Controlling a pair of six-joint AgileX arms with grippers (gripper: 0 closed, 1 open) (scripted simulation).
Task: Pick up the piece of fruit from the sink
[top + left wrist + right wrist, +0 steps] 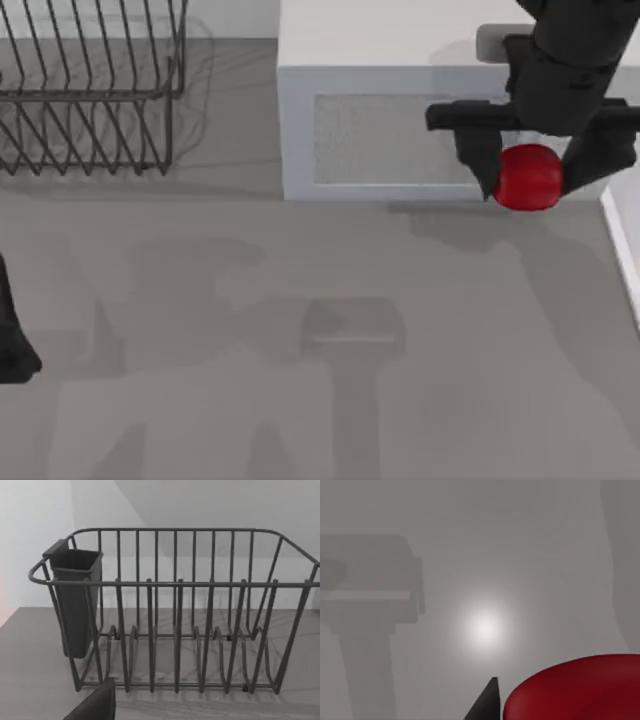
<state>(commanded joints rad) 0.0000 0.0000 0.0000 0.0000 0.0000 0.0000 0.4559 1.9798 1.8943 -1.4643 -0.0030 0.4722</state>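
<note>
At the top view's right, the piece of fruit (527, 177) is pinched in the right gripper (530, 170) jaws above the surface (300, 350); it should be held firmly and raised straight.

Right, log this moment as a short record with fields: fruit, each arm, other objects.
fruit: red piece of fruit, held between the fingers of the right gripper, in front of the white microwave
right arm: at the top view's upper right, gripper shut on the fruit
left arm: parked at the top view's left edge, facing the wire dish rack
rack: upper left of the table, dark cup hung on one end
</note>
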